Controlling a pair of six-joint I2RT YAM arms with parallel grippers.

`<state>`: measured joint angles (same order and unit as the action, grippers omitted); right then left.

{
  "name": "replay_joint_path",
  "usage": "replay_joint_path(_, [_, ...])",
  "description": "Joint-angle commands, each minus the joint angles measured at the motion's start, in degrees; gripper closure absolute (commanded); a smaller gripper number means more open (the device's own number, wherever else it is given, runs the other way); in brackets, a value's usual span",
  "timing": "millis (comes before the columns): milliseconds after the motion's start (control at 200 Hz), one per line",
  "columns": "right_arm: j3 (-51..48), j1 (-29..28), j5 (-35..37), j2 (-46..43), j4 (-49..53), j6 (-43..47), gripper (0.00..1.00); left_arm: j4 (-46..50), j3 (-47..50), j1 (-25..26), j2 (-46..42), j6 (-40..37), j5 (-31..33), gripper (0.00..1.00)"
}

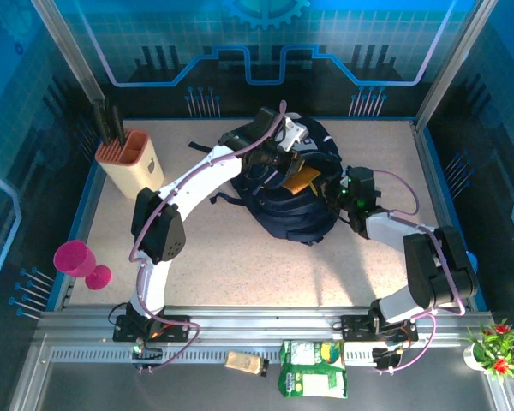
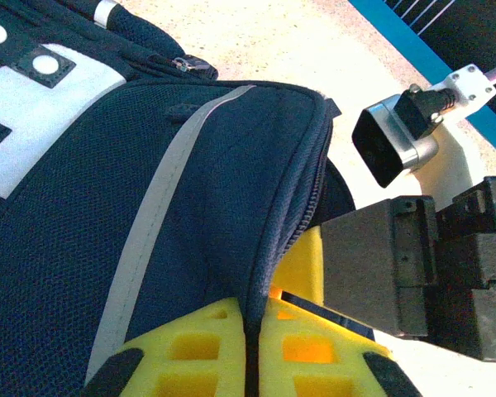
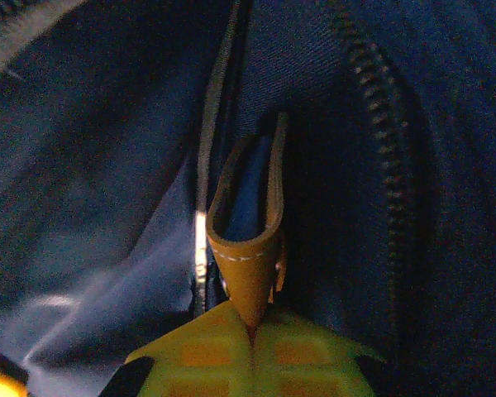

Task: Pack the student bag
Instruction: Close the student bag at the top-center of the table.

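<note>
The student bag, dark navy with a pale stripe and a white patch, lies in the middle of the table. My left gripper is shut on the bag's zippered opening edge, holding the flap up; from above it sits at the bag's top. My right gripper is shut on a tan leather case with a blue inside, and it hangs within the bag's dark interior. In the top view the case shows orange at the opening, with the right gripper beside it.
A beige holder with black knives stands back left. A pink goblet sits at the left edge. Green snack packets and a small tan item lie on the front rail. A flower pot is at front right.
</note>
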<state>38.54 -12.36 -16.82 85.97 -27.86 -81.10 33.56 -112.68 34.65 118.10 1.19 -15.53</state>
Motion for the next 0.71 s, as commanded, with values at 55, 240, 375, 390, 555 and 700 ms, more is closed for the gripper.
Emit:
replay_joint_path(55, [7.0, -2.4, 3.1, 3.3, 9.2, 2.8, 0.94, -5.1, -3.6, 0.3, -1.9, 1.8, -4.8, 0.91])
replay_joint_path(240, [12.3, -2.9, -0.2, 8.1, 14.0, 2.9, 0.88, -5.1, -3.2, -0.2, -2.2, 2.8, -4.9, 0.91])
replay_joint_path(375, [12.2, -2.6, -1.4, 5.2, 16.5, 4.7, 0.75, -5.5, -2.6, -0.6, -2.2, 3.7, -5.1, 0.9])
replay_joint_path(390, [12.2, -2.5, -1.4, 4.5, 16.5, 5.0, 0.71, -5.5, -2.5, -0.7, -2.2, 3.8, -5.2, 0.9])
replay_joint_path(555, [4.8, -1.1, 0.8, -8.0, 23.1, 11.0, 0.45, -5.3, -0.8, -0.9, -2.5, 4.1, -5.7, 0.86])
replay_joint_path(700, [1.0, -0.2, 8.7, -21.3, 35.9, 18.2, 0.35, -7.8, 4.4, -1.5, -4.4, 5.1, -6.3, 0.73])
